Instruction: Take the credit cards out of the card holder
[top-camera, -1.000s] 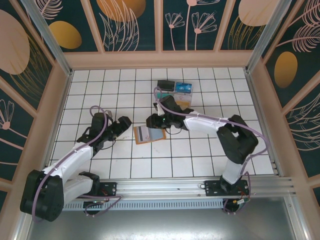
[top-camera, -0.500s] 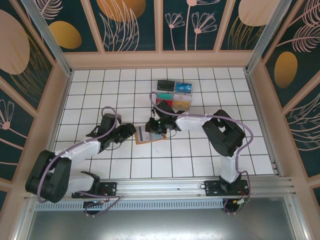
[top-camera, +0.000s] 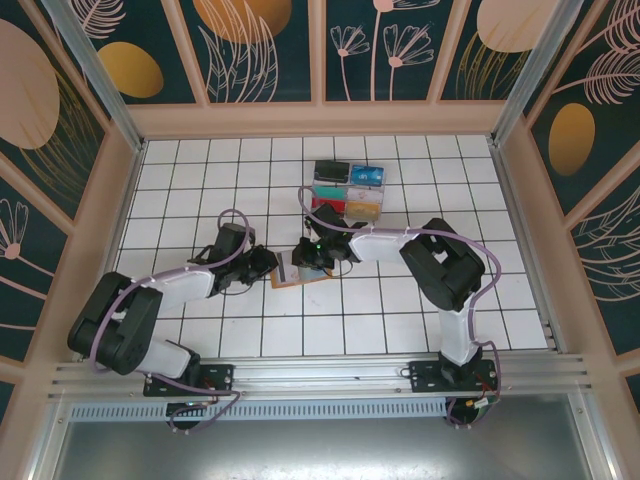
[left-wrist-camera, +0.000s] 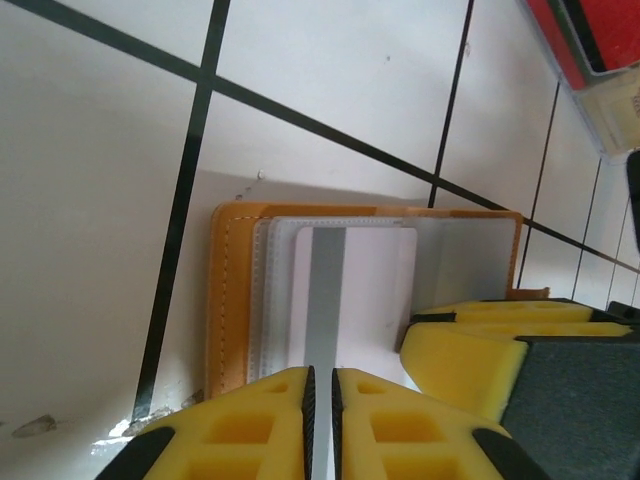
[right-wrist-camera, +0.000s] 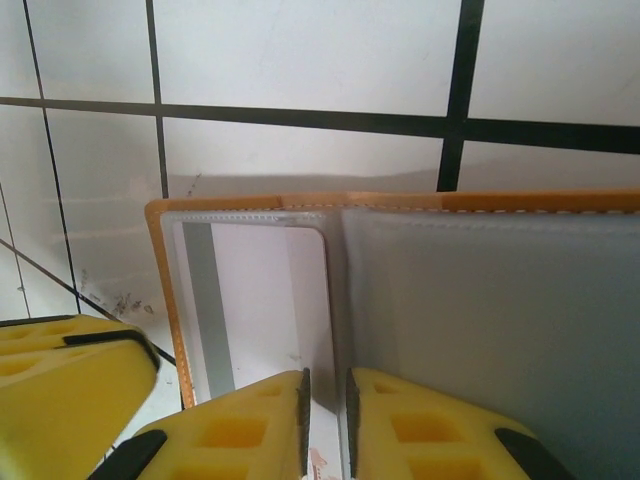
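Extraction step: left end effector (left-wrist-camera: 320, 420) clenched, tips apparently on white credit card (left-wrist-camera: 370, 290) just ahead; right end effector (right-wrist-camera: 325, 420) slightly open over card holder (right-wrist-camera: 480, 300); next calls for dragging card out, holder pinned.

Tan-orange card holder (left-wrist-camera: 225, 300) laid open flat just ahead of the left fingers (left-wrist-camera: 250, 420), grey pockets upward, white grey-striped credit card (left-wrist-camera: 350, 290) seated in one pocket, reaching under those fingers

Leather, plastic, foam.
I see the card holder (left-wrist-camera: 232, 300) in stitched tan leather, a smooth plastic card (left-wrist-camera: 370, 290), a glossy tiled table (left-wrist-camera: 330, 90), yellow foam hand pads (left-wrist-camera: 240, 425).
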